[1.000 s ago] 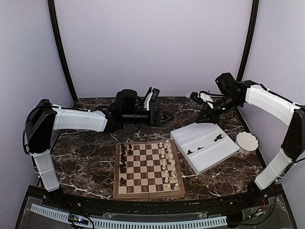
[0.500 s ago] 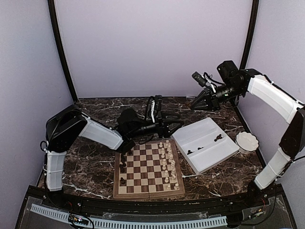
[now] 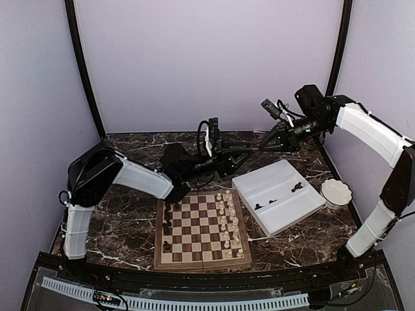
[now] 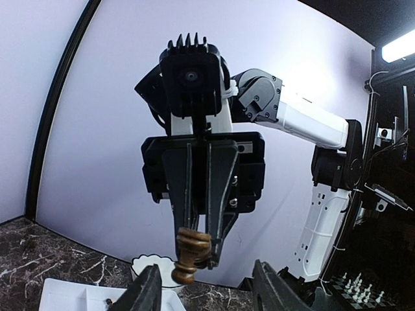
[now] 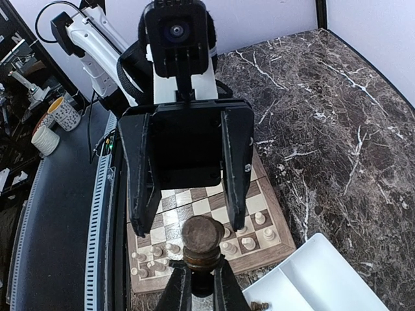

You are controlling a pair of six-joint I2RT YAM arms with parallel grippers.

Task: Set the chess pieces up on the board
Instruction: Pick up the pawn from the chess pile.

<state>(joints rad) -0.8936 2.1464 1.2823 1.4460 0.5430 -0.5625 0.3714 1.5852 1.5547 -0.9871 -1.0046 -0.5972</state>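
Note:
My right gripper point(image 5: 202, 288) is shut on a dark brown chess piece point(image 5: 202, 241), held in the air behind the tray. The same piece point(image 4: 191, 254) hangs from that gripper's fingertips in the left wrist view. My left gripper point(image 4: 207, 291) faces it tip to tip, open, its fingers point(image 5: 236, 175) spread either side of the piece without touching it. From above, the left gripper point(image 3: 248, 153) and right gripper point(image 3: 263, 146) almost meet. The board point(image 3: 202, 265) lies below with dark pieces point(image 3: 168, 214) down its left side.
Cream-white pieces point(image 3: 227, 220) fill the board's right columns. A white divided tray point(image 3: 285, 212) to the right of the board holds a few dark pieces point(image 3: 297, 188). A small white scalloped bowl point(image 3: 336, 192) stands past the tray. Purple walls close in behind.
My left arm has swung from the back left towards the right and risen to meet the right gripper. My right gripper has lifted off the tray area and turned towards it.

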